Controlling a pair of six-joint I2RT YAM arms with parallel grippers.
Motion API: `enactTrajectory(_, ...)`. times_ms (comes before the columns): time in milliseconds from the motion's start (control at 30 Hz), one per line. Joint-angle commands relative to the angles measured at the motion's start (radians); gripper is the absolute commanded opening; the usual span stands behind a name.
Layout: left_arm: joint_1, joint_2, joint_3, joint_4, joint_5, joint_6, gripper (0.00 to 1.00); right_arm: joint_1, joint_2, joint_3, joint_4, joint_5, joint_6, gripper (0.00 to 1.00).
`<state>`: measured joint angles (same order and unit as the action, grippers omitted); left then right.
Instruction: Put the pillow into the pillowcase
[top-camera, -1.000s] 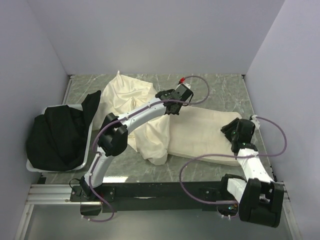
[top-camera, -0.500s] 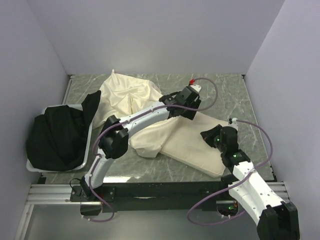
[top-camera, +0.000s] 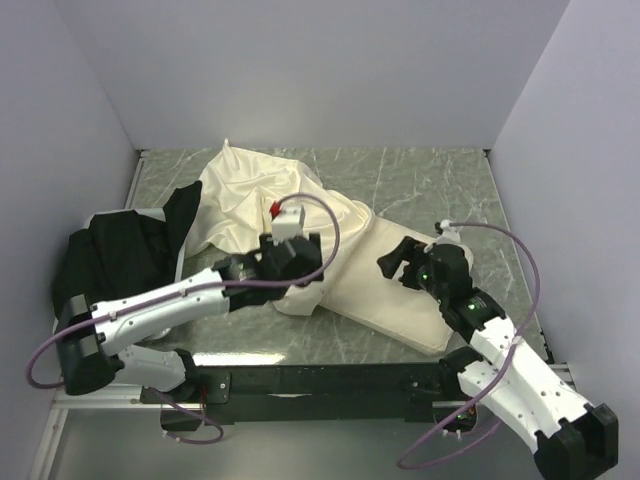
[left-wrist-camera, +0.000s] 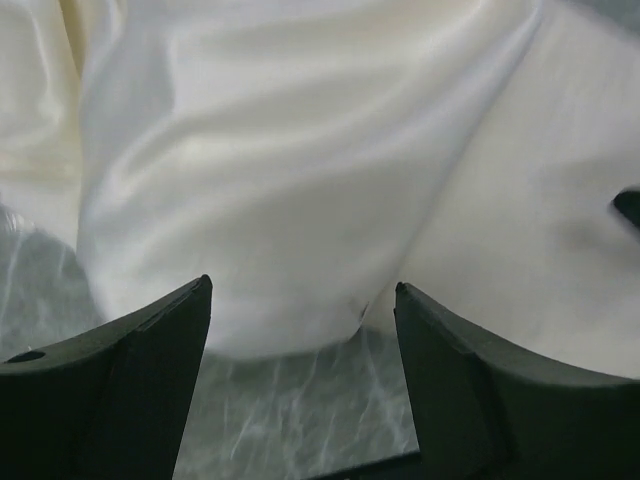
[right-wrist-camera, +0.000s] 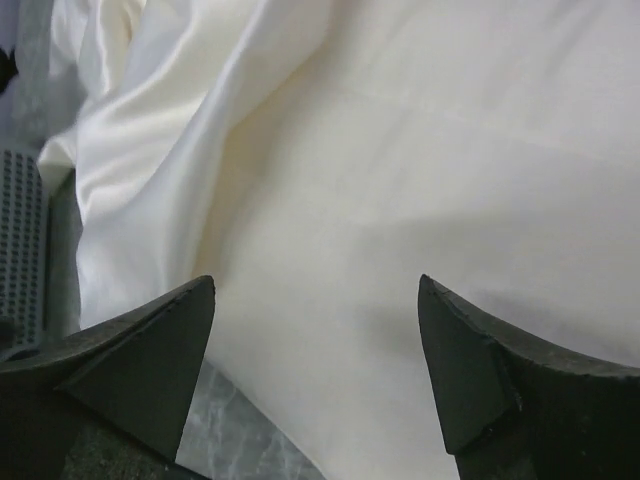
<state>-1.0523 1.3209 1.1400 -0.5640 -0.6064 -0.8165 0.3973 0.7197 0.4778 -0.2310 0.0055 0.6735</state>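
The grey-green marbled table (top-camera: 420, 180) stretched in front of my two bases. Across its far left and middle sprawled the pillowcase (top-camera: 245, 195), a shiny, wrinkled cream heap whose near fold ran down toward me. The pillow (top-camera: 395, 290) lay flat and slantwise on the right-hand middle of the table. Its left end touched that fold, which lapped over it. I could not tell whether any of the pillow was inside the sack. At the left edge sat a heap of black cloth (top-camera: 110, 260), touching the pillowcase's left side.

My left gripper (top-camera: 312, 272) hung well above the near fold of the pillowcase with its jaws spread wide and nothing between them. My right gripper (top-camera: 393, 257) hovered well above the pillow's upper left part, jaws likewise wide apart and empty.
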Motion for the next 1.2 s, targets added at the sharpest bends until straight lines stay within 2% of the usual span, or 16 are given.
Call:
enactTrajectory(0,-0.09,-0.034,-0.242,0.021,0.006,-0.264,0.78,0.173,0.124,0.107,-0.111,0.129,-0.127,0.89)
enactTrajectory(67,-0.127,-0.054,-0.346,0.109,0.049,-0.308,0.77,0.251,0.219,0.151,-0.149,0.218,-0.141,0.93)
enactTrajectory(100,-0.135,-0.054,-0.373,0.134,0.059,-0.322,0.78,0.334,0.25,0.165,-0.163,0.249,-0.144,0.93)
enactTrajectory(200,-0.143,-0.031,-0.436,0.235,0.088,-0.326,0.78,0.451,0.34,0.2,-0.212,0.318,-0.155,0.97)
enactTrajectory(333,-0.132,0.02,-0.444,0.285,0.053,-0.331,0.8,0.517,0.417,0.237,-0.229,0.306,-0.184,0.99)
enactTrajectory(467,-0.065,0.07,-0.401,0.334,0.06,-0.274,0.79,0.569,0.536,0.291,-0.258,0.332,-0.215,1.0)
enactTrajectory(567,-0.02,0.106,-0.381,0.372,0.088,-0.228,0.64,0.6,0.619,0.329,-0.289,0.353,-0.233,0.99)
enactTrajectory(600,-0.017,0.112,-0.373,0.375,0.088,-0.216,0.51,0.6,0.639,0.332,-0.277,0.347,-0.241,0.97)
enactTrajectory(667,-0.012,0.107,-0.344,0.383,0.089,-0.17,0.35,0.6,0.696,0.338,-0.254,0.3,-0.256,0.83)
enactTrajectory(700,-0.012,0.094,-0.335,0.388,0.094,-0.15,0.23,0.598,0.713,0.349,-0.239,0.286,-0.259,0.76)
enactTrajectory(733,-0.012,0.087,-0.315,0.394,0.106,-0.133,0.18,0.597,0.73,0.361,-0.238,0.277,-0.258,0.46)
enactTrajectory(800,-0.011,0.068,-0.287,0.4,0.125,-0.063,0.08,0.574,0.725,0.41,-0.237,0.231,-0.259,0.2)
enactTrajectory(833,-0.011,0.063,-0.251,0.395,0.134,-0.043,0.05,0.56,0.69,0.43,-0.234,0.194,-0.261,0.0)
enactTrajectory(967,-0.012,0.052,-0.111,0.346,0.189,0.11,0.01,0.444,0.564,0.534,-0.217,-0.094,-0.243,0.0)
enactTrajectory(1000,-0.012,0.044,-0.082,0.339,0.207,0.141,0.01,0.396,0.546,0.588,-0.226,-0.131,-0.235,0.0)
enactTrajectory(1167,-0.012,0.055,0.187,0.237,0.249,0.275,0.01,0.312,0.442,0.717,-0.235,-0.252,-0.146,0.0)
